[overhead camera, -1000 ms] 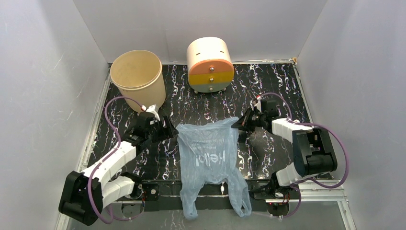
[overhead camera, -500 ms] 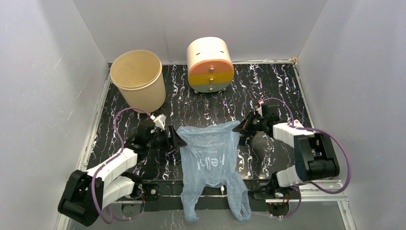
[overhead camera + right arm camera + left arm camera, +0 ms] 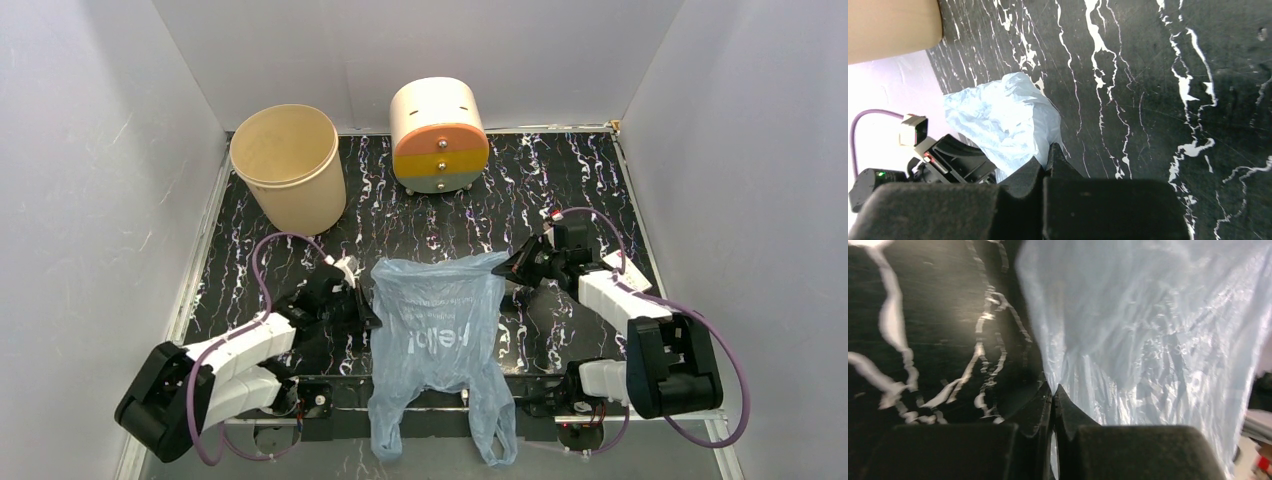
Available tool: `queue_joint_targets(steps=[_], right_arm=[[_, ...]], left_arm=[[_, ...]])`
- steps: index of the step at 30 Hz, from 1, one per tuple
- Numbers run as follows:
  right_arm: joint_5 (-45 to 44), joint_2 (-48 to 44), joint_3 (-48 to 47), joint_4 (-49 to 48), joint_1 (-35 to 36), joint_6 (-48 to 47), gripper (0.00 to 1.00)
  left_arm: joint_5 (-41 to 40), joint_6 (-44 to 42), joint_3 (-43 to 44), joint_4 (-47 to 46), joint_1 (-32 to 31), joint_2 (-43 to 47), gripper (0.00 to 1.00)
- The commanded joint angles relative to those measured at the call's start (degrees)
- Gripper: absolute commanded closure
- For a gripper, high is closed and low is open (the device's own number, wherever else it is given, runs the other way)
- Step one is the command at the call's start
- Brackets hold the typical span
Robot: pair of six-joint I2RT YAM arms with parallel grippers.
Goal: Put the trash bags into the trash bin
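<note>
Now left end effector (image 3: pixel 1053 390) on bag (image 3: pixel 1148 330)

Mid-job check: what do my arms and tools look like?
White links on the left arm and right arm, black joints and bases. The left tool and right tool are black with tapered fingers. A purple cable loops along each.
</note>
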State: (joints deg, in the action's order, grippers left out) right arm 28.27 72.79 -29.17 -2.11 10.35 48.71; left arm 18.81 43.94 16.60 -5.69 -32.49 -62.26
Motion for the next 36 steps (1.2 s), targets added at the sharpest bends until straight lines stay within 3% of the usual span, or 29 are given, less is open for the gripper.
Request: queue_joint_targets(steps=[1,6,12,13,15,16,21,25,28,30,33,36], right_arm=[[-6.7,-3.2,-6.3,7.3,-0.6,-5.7,0.96],[-13.7,-3.6,-12.4,12.0,-2.9,-11.1,0.95],[-9.2,3.2,-22.9,16.3,-6.7,-20.0,0.81],[-8.0,5.0,-25.4,19.1,-7.2,-21.3,0.74],[-7.8,7.7,-28.8,24.1,-7.4,-22.7,0.27],[-7.7,7.7,-28.8,25.1,-7.4,-22.9,0.22],[2.2,0.1,-16.6,20.9,-7.5,-20.7,0.12],[3.8,-5.5,-11.2,25.3,-7.6,-22.5,0.13],[8.2,-7.8,-6.9,25.0,-7.6,-18.7,0.12],[12.9,-9.7,-1.4,19.0,-7.6,-13.1,0.11],[20.9,-10.0,4.9,6.7,-7.5,-6.6,0.12],[20.2,-7.4,4.4,7.1,-6.9,-7.1,0.12]], left_arm=[[-14.2,-5.0,7.7,14.0,-0.3,4.1,1.00],[-23.4,-8.9,14.5,22.0,-0.1,5.3,1.00],[-21.4,-8.7,20.3,19.4,0.7,0.7,1.00],[-21.4,-9.0,21.5,19.1,0.7,-0.9,1.00],[-22.0,-9.5,23.0,18.4,0.9,-3.9,1.00],[-21.4,-9.5,23.4,17.7,1.1,-5.4,1.00],[-15.8,-8.4,24.7,13.6,2.1,-13.0,1.00],[-14.0,-5.7,23.6,10.8,4.1,-13.9,1.00],[-13.7,-4.9,21.8,9.0,4.7,-13.6,1.00],[-12.1,-4.9,20.9,8.4,5.0,-14.1,0.86],[-9.0,-4.5,18.6,6.4,5.2,-13.4,0.43],[-8.5,-4.1,15.9,6.9,5.2,-9.5,0.30]])
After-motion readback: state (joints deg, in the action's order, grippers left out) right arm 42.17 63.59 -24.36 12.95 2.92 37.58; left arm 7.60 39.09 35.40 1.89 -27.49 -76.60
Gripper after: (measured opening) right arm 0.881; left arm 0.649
